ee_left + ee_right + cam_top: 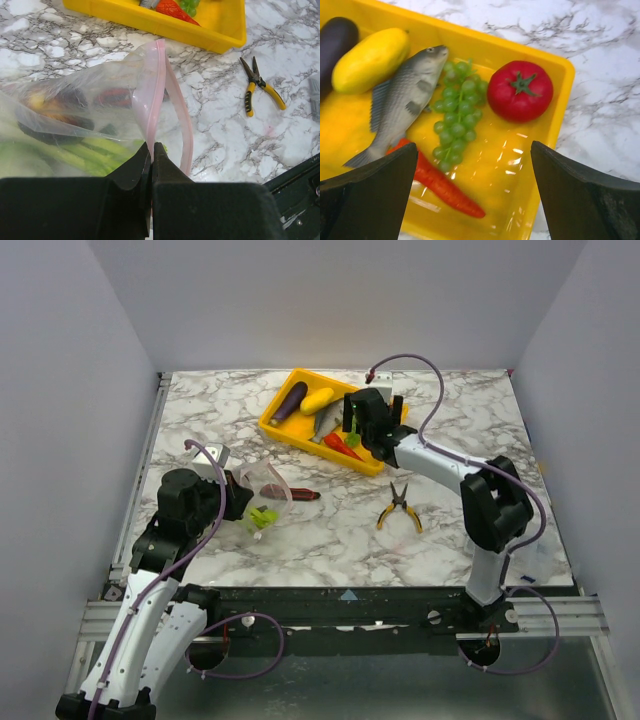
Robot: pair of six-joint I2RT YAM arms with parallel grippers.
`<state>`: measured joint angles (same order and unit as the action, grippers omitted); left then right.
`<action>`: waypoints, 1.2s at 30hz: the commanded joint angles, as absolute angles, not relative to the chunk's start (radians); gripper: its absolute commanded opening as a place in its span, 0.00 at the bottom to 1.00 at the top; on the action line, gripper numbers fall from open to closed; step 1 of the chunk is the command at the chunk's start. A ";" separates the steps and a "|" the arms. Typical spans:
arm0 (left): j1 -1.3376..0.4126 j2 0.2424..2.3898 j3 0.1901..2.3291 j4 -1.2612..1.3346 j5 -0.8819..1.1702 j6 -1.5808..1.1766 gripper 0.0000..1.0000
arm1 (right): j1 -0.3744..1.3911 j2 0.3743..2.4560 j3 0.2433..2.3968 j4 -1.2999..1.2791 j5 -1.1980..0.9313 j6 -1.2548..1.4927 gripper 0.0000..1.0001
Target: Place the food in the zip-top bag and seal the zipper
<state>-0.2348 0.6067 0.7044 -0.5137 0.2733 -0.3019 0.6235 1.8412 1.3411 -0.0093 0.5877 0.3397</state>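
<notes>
Note black left gripper (pixel 151 150) fingers pressed together, pinching the zip-top bag (pixel 90 95) at its mouth edge where the pink zipper (pixel 159 85) strip runs down into them. Note thin, crinkly clear film, faintly pink, with blurred green stalks and dark rounded shapes visible through it. Locate the bag on the marble table (pixel 225 125), left of and nearer than the yellow tray (pixel 535 165), not touching it. Note right gripper (pixel 473 150) fingers spread wide apart, holding nothing, poised over the tray. Inside the glossy plastic tray, find a grey scaled fish (pixel 402 102), a bunch of green grapes (pixel 455 115) beside it, a smooth round red tomato (pixel 520 91), a tapered orange-red carrot (pixel 445 187), a yellow squash (pixel 370 60) and a dark purple eggplant (pixel 337 40). Find yellow-handled pliers (pixel 260 90) on the table on the near side of the tray.
</notes>
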 commanded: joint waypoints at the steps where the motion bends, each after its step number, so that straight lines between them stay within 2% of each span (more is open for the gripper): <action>1: -0.229 0.592 0.705 -0.499 0.283 -0.294 0.00 | 0.604 1.949 1.463 -0.064 0.731 0.220 0.96; 17: -0.229 0.603 0.706 -0.497 0.298 -0.295 0.00 | 0.503 2.214 1.688 -0.094 0.709 0.063 0.97; 26: -0.229 0.615 0.707 -0.496 0.305 -0.296 0.00 | 0.489 2.286 1.724 -0.101 0.682 0.048 0.96; 33: -0.229 0.610 0.706 -0.495 0.303 -0.295 0.00 | 0.486 2.318 1.728 -0.103 0.670 0.038 0.89; 36: -0.229 0.613 0.706 -0.497 0.299 -0.295 0.00 | 0.483 2.330 1.739 -0.109 0.669 0.032 0.77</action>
<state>-0.2348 0.6170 0.7044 -0.5133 0.2844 -0.3023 0.4911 2.2864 1.7020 -0.0818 0.6903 0.0444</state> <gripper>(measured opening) 0.008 0.835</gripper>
